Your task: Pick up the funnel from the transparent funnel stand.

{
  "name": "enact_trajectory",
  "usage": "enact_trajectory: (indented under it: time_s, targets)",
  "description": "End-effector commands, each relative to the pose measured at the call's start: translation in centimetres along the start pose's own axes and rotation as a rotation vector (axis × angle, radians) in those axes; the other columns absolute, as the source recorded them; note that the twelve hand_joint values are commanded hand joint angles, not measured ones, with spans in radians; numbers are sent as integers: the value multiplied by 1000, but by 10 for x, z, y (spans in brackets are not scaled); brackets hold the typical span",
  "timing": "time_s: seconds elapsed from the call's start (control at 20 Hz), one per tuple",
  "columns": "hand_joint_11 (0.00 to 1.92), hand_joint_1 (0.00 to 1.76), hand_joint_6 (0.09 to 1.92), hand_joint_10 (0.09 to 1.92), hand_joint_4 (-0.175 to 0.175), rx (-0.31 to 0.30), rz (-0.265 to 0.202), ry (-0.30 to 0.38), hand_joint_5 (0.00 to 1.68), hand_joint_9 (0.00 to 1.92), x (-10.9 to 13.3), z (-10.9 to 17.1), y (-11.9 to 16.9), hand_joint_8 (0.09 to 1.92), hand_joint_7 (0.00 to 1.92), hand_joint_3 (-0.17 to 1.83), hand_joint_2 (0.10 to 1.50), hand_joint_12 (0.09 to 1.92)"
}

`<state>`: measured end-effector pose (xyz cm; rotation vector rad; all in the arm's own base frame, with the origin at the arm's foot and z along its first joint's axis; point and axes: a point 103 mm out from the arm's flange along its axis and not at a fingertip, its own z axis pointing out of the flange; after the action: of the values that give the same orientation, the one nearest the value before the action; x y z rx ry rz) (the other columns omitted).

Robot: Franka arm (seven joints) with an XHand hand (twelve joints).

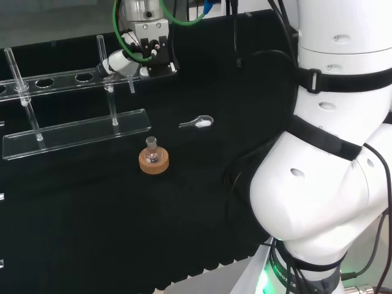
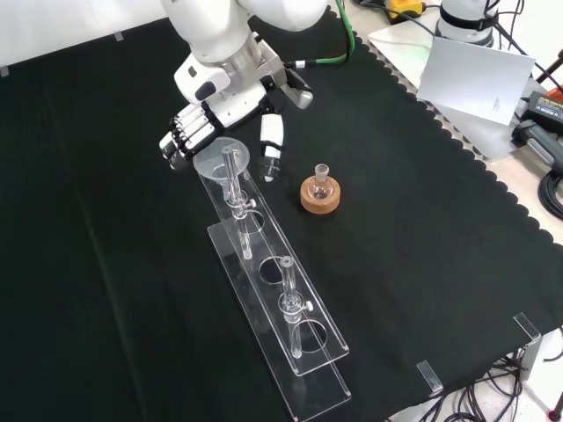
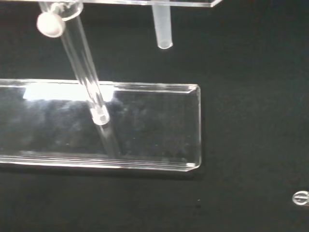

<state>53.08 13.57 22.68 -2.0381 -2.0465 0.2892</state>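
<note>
The funnel (image 2: 217, 161) sits in the end hole of the clear stand (image 2: 308, 369), at the far end in the front view, with its wide round mouth up and its thin stem (image 3: 162, 26) poking down through the top shelf. In the head view it is at the right end of the shelf, tucked against the hand (image 1: 122, 61).

Going left to right in the front view, the fingers (image 2: 186, 132) are at the left edge of the funnel's mouth, the funnel is in the middle, and the thumb (image 2: 271, 141) hangs down on the right — a little apart from the rim. So the hand is open around the funnel, and it is not pinching it yet. Further right stands a small flask (image 2: 320, 178) on a cork ring (image 2: 320, 198).

I think this is the grabbing step — the funnel is not lifted out yet. Next, the thumb should close in on the funnel. Then the hand needs to go straight up, so the stem slides out of the hole without tipping the stand.
</note>
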Motion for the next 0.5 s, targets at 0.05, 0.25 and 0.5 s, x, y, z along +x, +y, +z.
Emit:
enact_trajectory:
  time_s: [0.05,0.25,0.5]
  targets:
    - [0,275,87,87,12,-28,-2,-52,0,93,4,1,2,87,81,4,688,1233]
    - [0,290,87,326,10,-31,-24,-66,0,29,12,1,3,108,84,1,688,1283]
    - [0,358,87,658,9,-51,-32,-59,28,11,10,0,6,229,129,8,711,1358]
